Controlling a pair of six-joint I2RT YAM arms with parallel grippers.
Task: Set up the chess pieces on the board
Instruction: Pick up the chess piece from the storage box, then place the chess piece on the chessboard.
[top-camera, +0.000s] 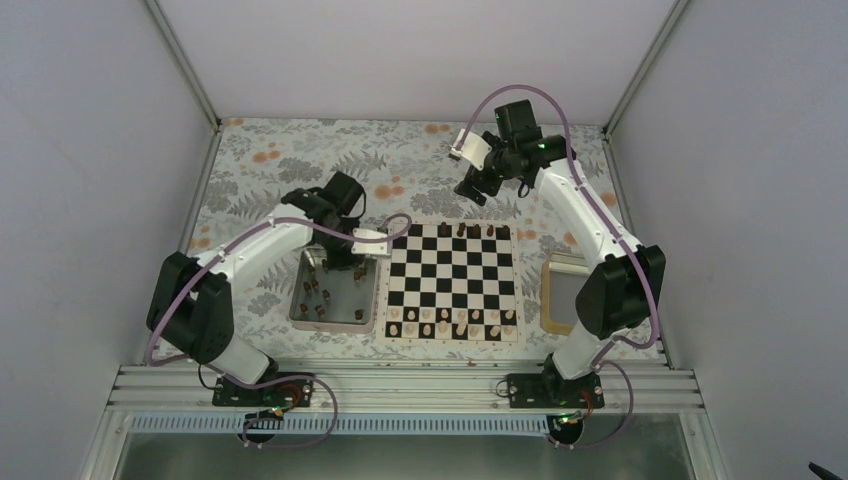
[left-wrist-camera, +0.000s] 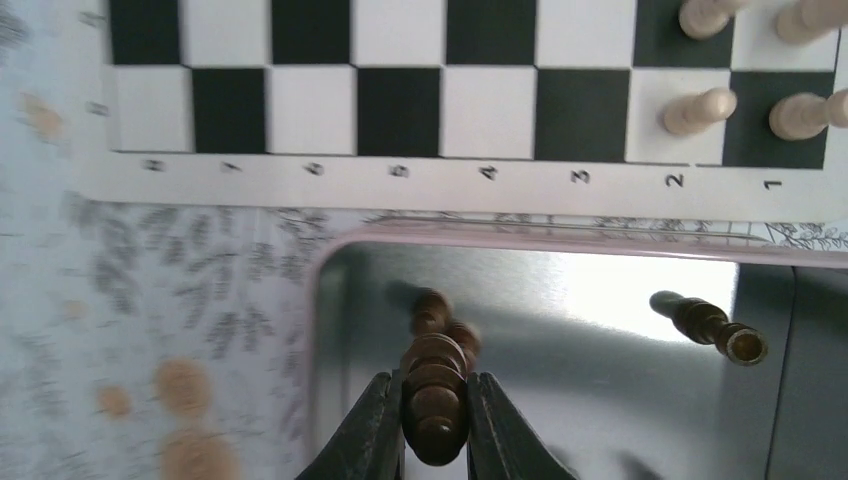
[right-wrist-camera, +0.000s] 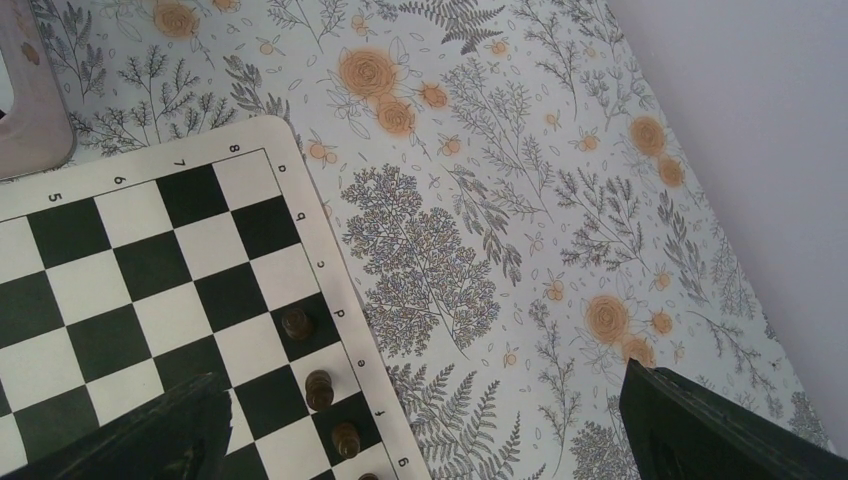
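Note:
The chequered board with a pale border lies mid-table; it also shows in the left wrist view and the right wrist view. Several dark brown pieces stand on its far row. More dark pieces lie in the metal tray. My left gripper is over the tray's far part, shut on a dark brown piece. Another dark piece lies in the tray. My right gripper is open and empty, above the cloth beyond the board's far edge.
Pale cream pieces stand on the board's near rows. A second tray with a wooden-coloured rim lies right of the board, partly behind my right arm. The floral cloth covers the table, with white walls around it.

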